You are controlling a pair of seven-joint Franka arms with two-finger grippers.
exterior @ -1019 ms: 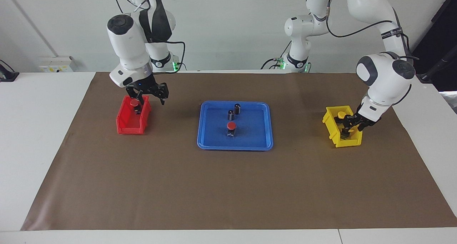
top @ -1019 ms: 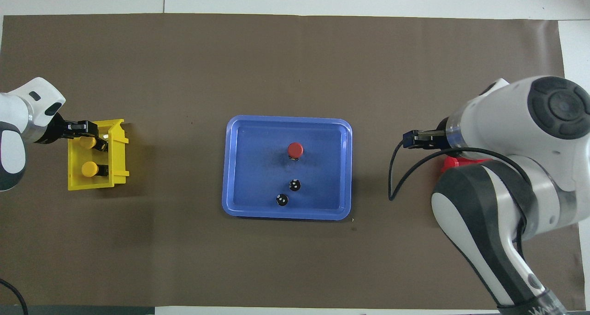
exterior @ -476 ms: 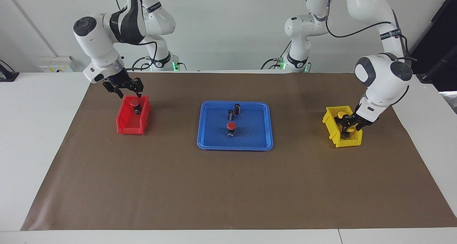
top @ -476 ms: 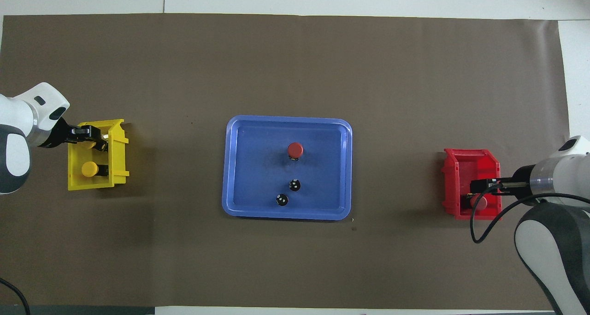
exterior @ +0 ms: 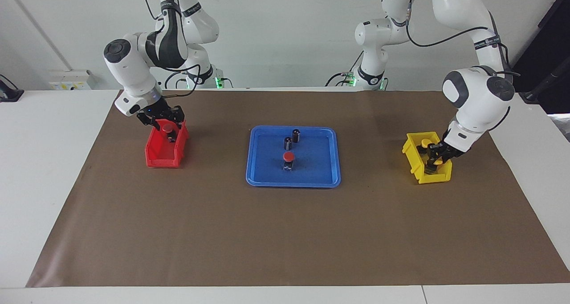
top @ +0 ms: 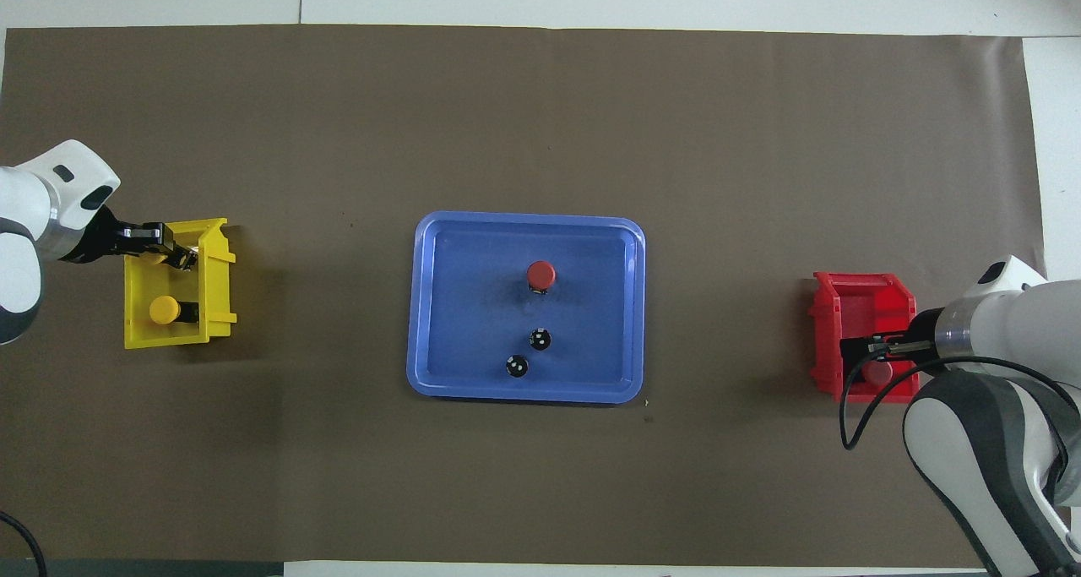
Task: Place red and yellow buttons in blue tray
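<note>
The blue tray (exterior: 267, 181) (top: 422, 307) lies mid-table with one red button (exterior: 289, 156) (top: 540, 273) standing in it. A second red button (exterior: 167, 128) (top: 878, 372) sits in the red bin (exterior: 162, 155). My right gripper (exterior: 167, 125) (top: 866, 349) is lowered over it, open, its fingers still above the cap. In the yellow bin (exterior: 416, 161) (top: 215, 290), my left gripper (exterior: 434, 156) (top: 173, 252) is shut on a yellow button (top: 154, 258). Another yellow button (top: 164, 309) (exterior: 425, 142) stands free beside it, nearer to the robots.
Two dark capless cylinders (exterior: 296, 135) (exterior: 288, 143) stand in the tray, nearer to the robots than the red button. A brown mat (exterior: 285, 233) covers the table. The red bin is at the right arm's end and the yellow bin at the left arm's end.
My right gripper swung out and came down above the red button in the red bin. My left gripper closed on the yellow button in the yellow bin.
</note>
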